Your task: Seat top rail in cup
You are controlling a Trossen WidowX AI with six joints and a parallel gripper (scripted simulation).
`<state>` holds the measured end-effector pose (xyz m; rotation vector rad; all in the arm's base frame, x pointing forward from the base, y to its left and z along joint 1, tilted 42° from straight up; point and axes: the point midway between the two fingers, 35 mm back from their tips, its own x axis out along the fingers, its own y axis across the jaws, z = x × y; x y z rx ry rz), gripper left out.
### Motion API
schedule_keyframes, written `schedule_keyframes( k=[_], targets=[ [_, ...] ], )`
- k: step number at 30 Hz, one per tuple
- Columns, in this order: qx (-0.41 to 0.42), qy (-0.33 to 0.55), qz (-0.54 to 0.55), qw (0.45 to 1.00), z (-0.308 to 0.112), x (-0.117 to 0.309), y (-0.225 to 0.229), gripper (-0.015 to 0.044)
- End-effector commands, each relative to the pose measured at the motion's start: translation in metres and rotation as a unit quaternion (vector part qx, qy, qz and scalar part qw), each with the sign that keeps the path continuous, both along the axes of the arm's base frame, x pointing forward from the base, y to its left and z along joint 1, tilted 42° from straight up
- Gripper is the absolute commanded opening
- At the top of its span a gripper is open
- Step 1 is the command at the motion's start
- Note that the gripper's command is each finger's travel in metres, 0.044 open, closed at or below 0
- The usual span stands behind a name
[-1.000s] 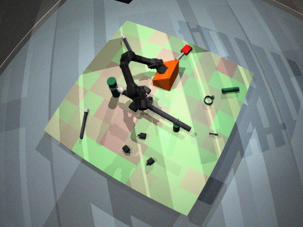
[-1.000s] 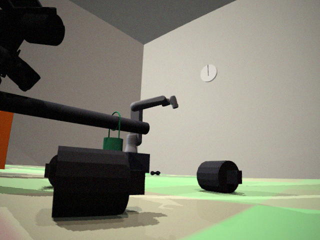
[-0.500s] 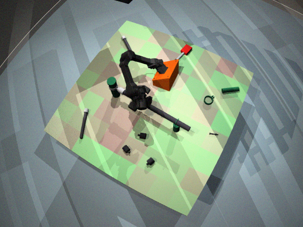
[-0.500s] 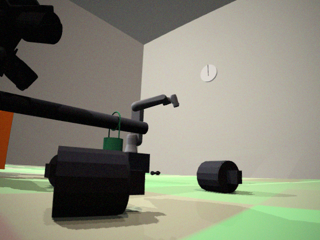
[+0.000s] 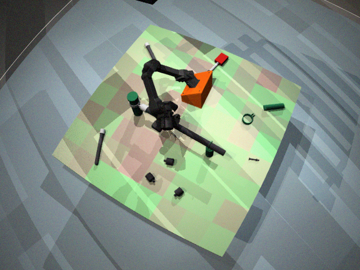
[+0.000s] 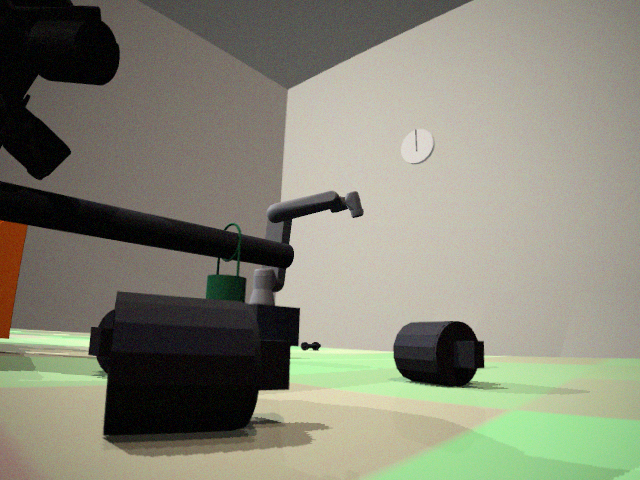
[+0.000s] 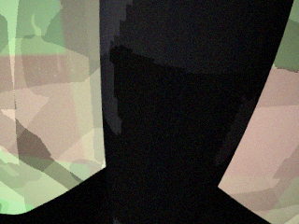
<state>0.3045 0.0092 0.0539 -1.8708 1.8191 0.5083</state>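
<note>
The fence top rail (image 5: pixel 197 137) (image 6: pixel 129 225) is a long dark tube passing through the green wire loop cap (image 6: pixel 225 287) on the small post (image 5: pixel 208 152). My gripper (image 5: pixel 166 119) is shut on the rail, mostly hidden under the hand in the top view. In the wrist view, the rail (image 7: pixel 182 93) is a dark, unlit shape between the fingers. The big post (image 5: pixel 136 111) has a green cap (image 5: pixel 132 96) with the brace band just below it. A pale piece (image 5: pixel 143 107) reaches from the band towards the hand. I cannot tell how deep the rail's cut end sits in the cup.
An orange block (image 5: pixel 196 90) stands by the arm's base, with a red plate (image 5: pixel 221 58) behind. Dark cylinders (image 5: pixel 169 161) (image 5: pixel 149 176) (image 5: pixel 178 192) lie in front. Also on the mat: a dark rod (image 5: pixel 99 148), a green ring (image 5: pixel 247 118), a green tube (image 5: pixel 273 107) and a bolt (image 5: pixel 253 159).
</note>
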Motion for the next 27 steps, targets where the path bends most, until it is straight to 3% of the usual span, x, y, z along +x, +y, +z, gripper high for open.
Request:
schedule_keyframes(
  k=[1,27],
  targets=[
    [-0.003,-0.002,0.003,1.0,0.004,0.0005,-0.0015,0.0],
    [-0.003,-0.002,0.003,1.0,0.0097,0.0008,-0.0076,0.0]
  ],
)
